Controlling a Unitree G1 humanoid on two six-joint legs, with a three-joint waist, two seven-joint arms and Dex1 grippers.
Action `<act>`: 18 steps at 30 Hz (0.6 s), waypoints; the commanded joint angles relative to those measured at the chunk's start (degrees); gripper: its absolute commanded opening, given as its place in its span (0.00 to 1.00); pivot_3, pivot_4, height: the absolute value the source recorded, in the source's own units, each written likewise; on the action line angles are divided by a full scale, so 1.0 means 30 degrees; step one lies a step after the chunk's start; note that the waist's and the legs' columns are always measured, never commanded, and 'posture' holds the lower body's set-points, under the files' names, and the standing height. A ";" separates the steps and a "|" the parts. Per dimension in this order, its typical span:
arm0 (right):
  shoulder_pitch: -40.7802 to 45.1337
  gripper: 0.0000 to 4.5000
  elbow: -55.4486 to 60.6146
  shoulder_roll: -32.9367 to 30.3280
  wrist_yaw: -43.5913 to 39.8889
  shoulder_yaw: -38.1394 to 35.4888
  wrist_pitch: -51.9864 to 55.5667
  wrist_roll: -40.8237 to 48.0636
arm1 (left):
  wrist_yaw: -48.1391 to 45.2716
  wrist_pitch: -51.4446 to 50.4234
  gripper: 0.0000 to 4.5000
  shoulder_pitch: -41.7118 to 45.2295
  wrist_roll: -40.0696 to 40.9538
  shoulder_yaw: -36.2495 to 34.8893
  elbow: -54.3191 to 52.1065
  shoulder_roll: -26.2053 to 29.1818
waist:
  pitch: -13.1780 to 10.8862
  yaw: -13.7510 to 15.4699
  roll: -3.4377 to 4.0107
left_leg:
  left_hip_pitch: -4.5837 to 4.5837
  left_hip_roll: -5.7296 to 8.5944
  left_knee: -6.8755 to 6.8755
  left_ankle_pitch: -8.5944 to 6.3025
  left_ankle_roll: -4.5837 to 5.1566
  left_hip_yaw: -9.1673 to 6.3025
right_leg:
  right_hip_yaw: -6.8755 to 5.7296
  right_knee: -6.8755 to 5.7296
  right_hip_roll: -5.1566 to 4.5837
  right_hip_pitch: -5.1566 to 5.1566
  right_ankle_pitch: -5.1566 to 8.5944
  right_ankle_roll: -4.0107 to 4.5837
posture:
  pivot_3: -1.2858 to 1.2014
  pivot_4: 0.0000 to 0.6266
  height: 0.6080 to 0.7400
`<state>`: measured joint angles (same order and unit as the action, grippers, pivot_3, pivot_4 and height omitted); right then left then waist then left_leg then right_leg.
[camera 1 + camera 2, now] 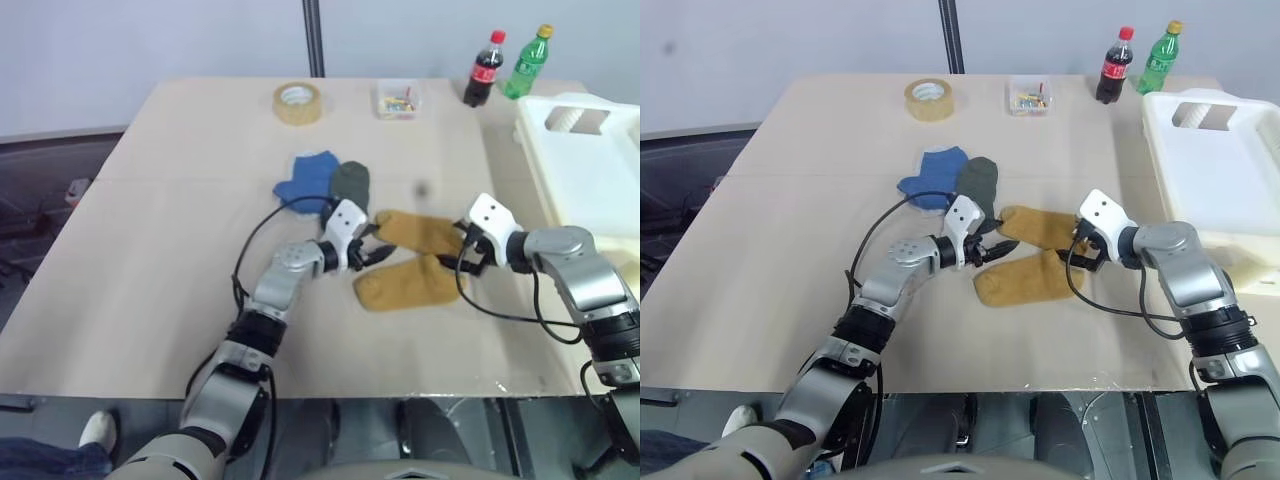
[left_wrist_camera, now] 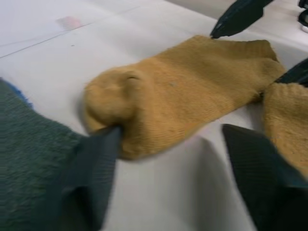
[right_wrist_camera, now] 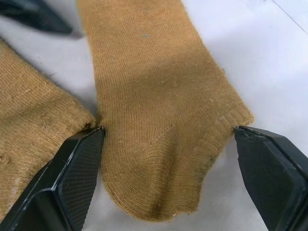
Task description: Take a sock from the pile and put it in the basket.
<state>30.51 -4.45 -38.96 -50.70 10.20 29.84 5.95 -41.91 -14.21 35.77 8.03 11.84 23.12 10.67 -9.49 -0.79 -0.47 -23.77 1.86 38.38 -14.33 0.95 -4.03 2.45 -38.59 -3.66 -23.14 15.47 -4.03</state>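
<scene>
Now the left hand sits low over the bench at one end of the upper mustard sock, its two black fingers spread to either side of that rounded end, one pad touching it, nothing gripped yet. Opposite it, the right hand faces the other end of the same sock, jaws wide, a finger on each side of the cuff with bench showing between. Just below the two hands lies the second mustard sock, beside the first. Behind the left hand, the rest of the pile: a dark grey-green sock and a blue sock side by side. Beyond the right hand, at the bench's right edge, stands the white basket. Farther off sit a roll of tape, a small clear box and two bottles.
</scene>
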 commanded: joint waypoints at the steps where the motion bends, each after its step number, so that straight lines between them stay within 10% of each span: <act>1: -0.0027 0.88 0.0183 -0.0243 -0.0017 -0.0612 -0.0381 0.0041 | 0.0058 -0.0173 0.30 -0.0156 -0.0014 -0.0130 -0.0271 -0.0111 | 0.0000 0.0001 0.0001 | 0.0000 0.0000 0.0000 0.0000 0.0000 0.0000 | 0.0000 0.0000 0.0000 0.0000 0.0000 0.0000 | 0.52 0.24 0.99; 4: -0.0002 0.61 -0.0080 -0.0294 0.0097 -0.0660 -0.0518 -0.0080 | 0.0030 -0.0234 0.00 -0.0359 -0.0021 -0.0167 -0.0387 -0.0080 | 0.0000 -0.0001 0.0000 | 0.0002 0.0000 0.0000 0.0000 0.0000 0.0001 | 0.0001 -0.0002 0.0000 0.0000 0.0000 0.0000 | 0.52 0.24 0.99; 10: 0.0000 0.00 -0.0205 -0.0192 0.0288 -0.0749 -0.0415 -0.0045 | -0.0025 -0.0281 0.00 -0.0602 -0.0049 -0.0176 -0.0544 -0.0016 | 0.0004 -0.0009 0.0000 | 0.0005 -0.0001 0.0000 0.0000 -0.0001 0.0001 | 0.0002 -0.0005 0.0000 0.0000 0.0000 0.0000 | 0.52 0.24 0.99; 18: 0.0374 0.00 0.1055 -0.0590 0.0220 -0.1718 0.0472 0.0644 | 0.0221 -0.1410 0.00 -0.0965 0.0872 -0.0966 -0.3278 0.0109 | 0.0003 -0.0007 0.0001 | 0.0001 -0.0002 0.0000 0.0000 -0.0001 0.0001 | 0.0004 -0.0004 -0.0001 -0.0001 0.0000 0.0000 | 0.52 0.24 0.99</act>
<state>30.36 -4.85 -39.14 -50.43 8.19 30.18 6.88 -41.76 -16.30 33.48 8.57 10.86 19.33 10.68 -9.48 -0.81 -0.47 -23.78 1.86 38.38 -14.33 0.94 -4.03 2.46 -38.60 -3.66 -23.15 15.47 -4.03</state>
